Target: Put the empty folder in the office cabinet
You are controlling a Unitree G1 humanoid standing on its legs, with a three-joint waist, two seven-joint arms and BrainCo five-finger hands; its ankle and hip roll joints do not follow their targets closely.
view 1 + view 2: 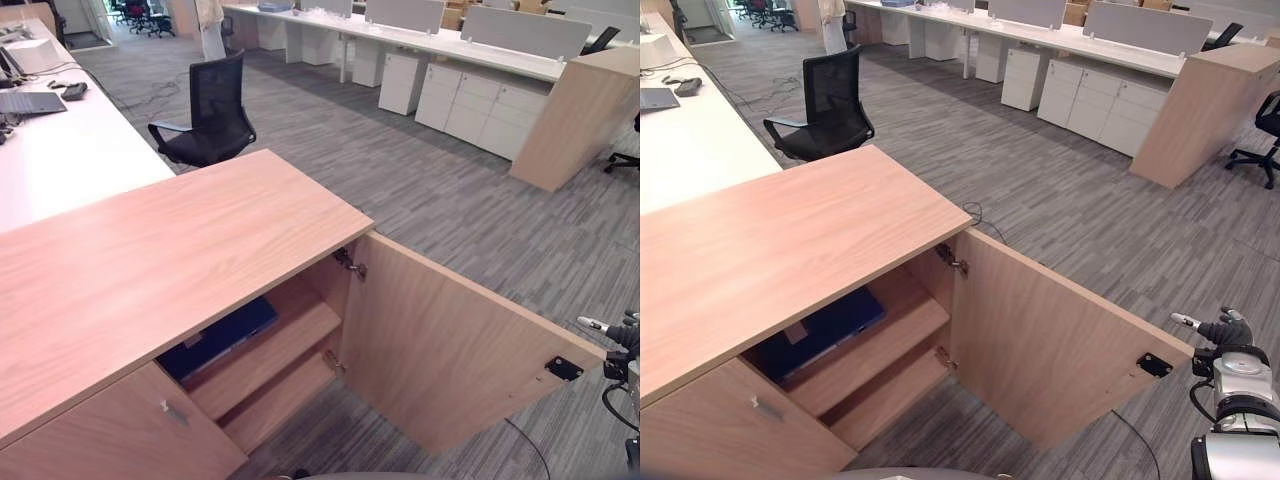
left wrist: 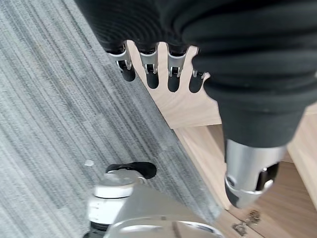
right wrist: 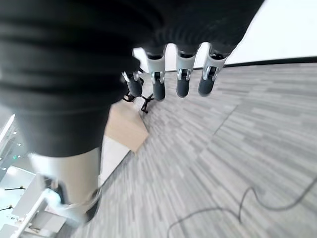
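A dark blue folder (image 1: 225,335) lies flat on the upper shelf inside the wooden office cabinet (image 1: 150,270). The cabinet's right door (image 1: 440,350) stands wide open over the carpet, and its left door (image 1: 110,430) is shut. My right hand (image 1: 1228,330) shows just past the open door's outer edge, apart from it; in the right wrist view its fingers (image 3: 181,74) hang straight over the carpet and hold nothing. My left hand (image 2: 174,74) hangs low by the cabinet's base with relaxed, empty fingers.
A black office chair (image 1: 205,110) stands behind the cabinet. A long white desk (image 1: 60,150) with a laptop runs along the left. White desks with drawer units (image 1: 470,100) and another wooden cabinet (image 1: 580,115) stand across the grey carpet.
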